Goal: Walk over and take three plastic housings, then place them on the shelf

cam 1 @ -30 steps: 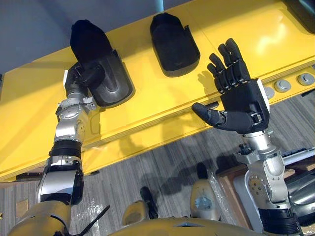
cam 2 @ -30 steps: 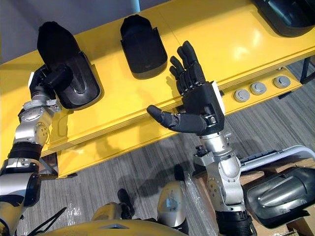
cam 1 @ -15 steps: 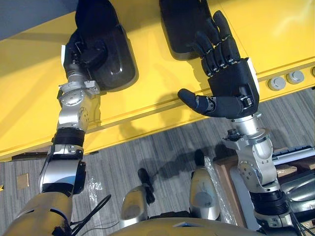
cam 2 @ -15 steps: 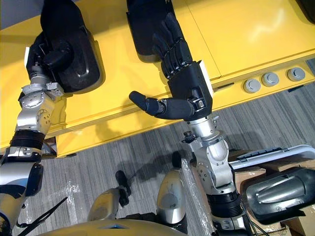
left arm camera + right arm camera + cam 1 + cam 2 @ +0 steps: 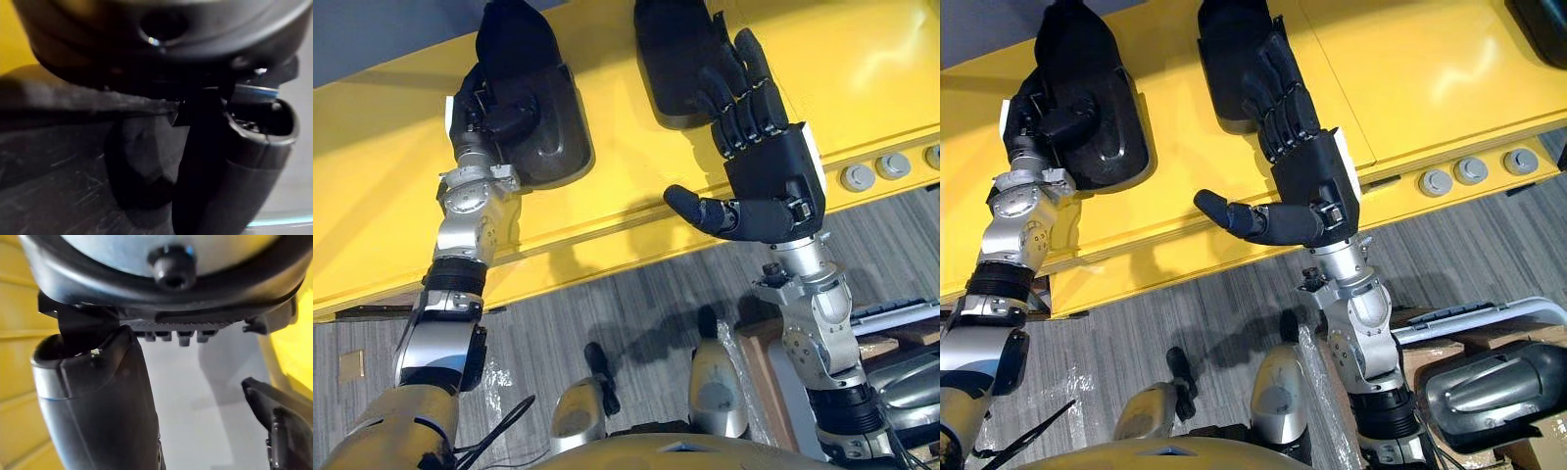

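Two housings are seen on the yellow shelf (image 5: 862, 69), set back from its front edge. The left housing (image 5: 553, 142) is being released by the left hand (image 5: 480, 98) — thumb curled over its rim, fingers opening. The right hand (image 5: 773, 176) is held flat above the shelf's front edge, fingers (image 5: 744, 88) straight and spread, tips over the near side of the right housing (image 5: 666, 59). Contact can't be told. A third housing (image 5: 1489, 392) is seen off the shelf, well below its front edge.

Risks:
- The left housing gets dragged toward the front edge if the hand is pulled back before release.
- The right housing gets nudged by the fingertips.

The far ends of both shelf housings are cut off, and grip detail is lost in the dark left wrist view.
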Controlling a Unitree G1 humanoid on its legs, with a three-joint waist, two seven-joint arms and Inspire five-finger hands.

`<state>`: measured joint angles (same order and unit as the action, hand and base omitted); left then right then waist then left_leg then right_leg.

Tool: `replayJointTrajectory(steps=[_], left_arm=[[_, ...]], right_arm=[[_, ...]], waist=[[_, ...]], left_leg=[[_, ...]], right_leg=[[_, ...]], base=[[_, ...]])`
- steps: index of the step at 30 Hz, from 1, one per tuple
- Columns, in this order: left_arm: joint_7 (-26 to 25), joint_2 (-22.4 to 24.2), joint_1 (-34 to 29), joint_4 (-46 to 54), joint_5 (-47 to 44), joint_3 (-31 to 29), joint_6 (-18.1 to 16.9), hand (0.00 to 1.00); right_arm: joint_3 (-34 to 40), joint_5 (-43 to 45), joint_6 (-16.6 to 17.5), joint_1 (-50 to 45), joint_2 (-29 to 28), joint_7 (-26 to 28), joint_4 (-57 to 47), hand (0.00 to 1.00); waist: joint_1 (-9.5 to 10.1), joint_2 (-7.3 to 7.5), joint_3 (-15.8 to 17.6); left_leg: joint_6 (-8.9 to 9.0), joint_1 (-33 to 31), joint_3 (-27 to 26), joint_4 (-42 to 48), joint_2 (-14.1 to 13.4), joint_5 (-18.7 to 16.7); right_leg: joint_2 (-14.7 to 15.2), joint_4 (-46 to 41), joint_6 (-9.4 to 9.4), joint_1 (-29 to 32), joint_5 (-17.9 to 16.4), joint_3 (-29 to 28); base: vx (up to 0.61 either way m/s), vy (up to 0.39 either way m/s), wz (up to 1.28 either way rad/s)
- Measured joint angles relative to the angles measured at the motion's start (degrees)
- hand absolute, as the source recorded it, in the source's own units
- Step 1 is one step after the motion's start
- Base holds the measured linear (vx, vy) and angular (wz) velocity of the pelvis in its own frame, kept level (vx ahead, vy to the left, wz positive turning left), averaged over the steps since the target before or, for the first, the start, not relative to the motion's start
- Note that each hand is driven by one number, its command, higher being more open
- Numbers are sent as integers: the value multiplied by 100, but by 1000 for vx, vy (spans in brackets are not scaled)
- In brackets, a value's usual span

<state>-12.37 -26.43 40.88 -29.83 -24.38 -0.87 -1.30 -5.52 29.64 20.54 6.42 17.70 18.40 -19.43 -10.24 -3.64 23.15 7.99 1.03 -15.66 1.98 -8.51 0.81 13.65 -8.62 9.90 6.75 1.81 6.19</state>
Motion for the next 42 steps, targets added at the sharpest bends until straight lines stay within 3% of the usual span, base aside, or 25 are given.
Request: replayJointTrajectory(steps=[6,13,17,21,25,27,29,32,34,37,42], left_arm=[[102,587,-1235,1647,-97,-11,408,100],[278,814,-1999,3548,27,-123,401,100],[490,866,-2056,3702,36,-177,428,100],[552,868,-2068,3657,250,-169,627,100],[552,863,-2064,3524,251,-42,612,100],[460,859,-2064,3384,251,24,472,100],[286,864,-2064,3411,251,19,99,100],[-277,1160,-2166,4023,460,-150,-369,100],[-657,1548,-2658,4943,742,-300,-880,100],[-973,1892,-3392,5472,1170,-352,-1471,100],[-1102,1960,-3996,5503,1180,-493,-1777,100]], right_arm=[[-268,-347,275,-4,-190,-169,4,100],[-582,-924,300,10,-413,-621,376,100],[-628,-1130,299,10,-456,-787,580,100],[-635,-1129,299,54,-461,-825,584,100],[-633,-1125,299,136,-461,-873,644,100],[-631,-1123,299,138,-461,-797,743,100],[-628,-1122,289,138,-461,-678,780,100],[-648,-1123,273,119,-461,-345,857,100],[-793,-1121,272,111,-457,-59,861,100],[-1142,-1465,221,90,-390,102,1001,100],[-1885,-2433,199,94,-316,100,1465,100]], waist=[[217,106,-610],[612,189,-1211],[683,198,-1452],[681,224,-1549],[680,249,-1624],[670,252,-1704],[663,253,-1705],[675,257,-1708],[690,256,-1715],[773,280,-1840],[1072,438,-1990]], left_leg=[[2,355,184,-253,-8,21],[28,444,477,-334,-8,37],[49,460,519,-454,-6,130],[54,554,500,-677,-7,260],[59,544,474,-683,-10,291],[62,550,469,-683,-12,321],[62,545,461,-682,-15,331],[61,542,469,-682,-15,335],[61,532,499,-683,-17,334],[67,491,638,-688,-24,337],[79,303,919,-704,-32,385]], right_leg=[[-24,386,6,-589,5,319],[-23,592,7,-980,6,680],[-23,602,-1,-995,12,763],[-59,671,-34,-1007,84,754],[-80,791,-54,-1024,175,738],[-83,791,-59,-1022,181,732],[-87,792,-71,-1008,199,727],[-87,793,-69,-1011,206,728],[-89,817,-69,-1036,206,757],[-103,912,-64,-1135,209,900],[-120,979,-66,-1194,206,1185]], base=[[70,-4,17],[18,-5,22],[-35,-3,9],[-57,-2,-2],[-52,1,-4],[0,0,0],[-9,0,-2],[-3,1,1],[-3,0,6],[-4,-9,22],[-26,-12,30]])
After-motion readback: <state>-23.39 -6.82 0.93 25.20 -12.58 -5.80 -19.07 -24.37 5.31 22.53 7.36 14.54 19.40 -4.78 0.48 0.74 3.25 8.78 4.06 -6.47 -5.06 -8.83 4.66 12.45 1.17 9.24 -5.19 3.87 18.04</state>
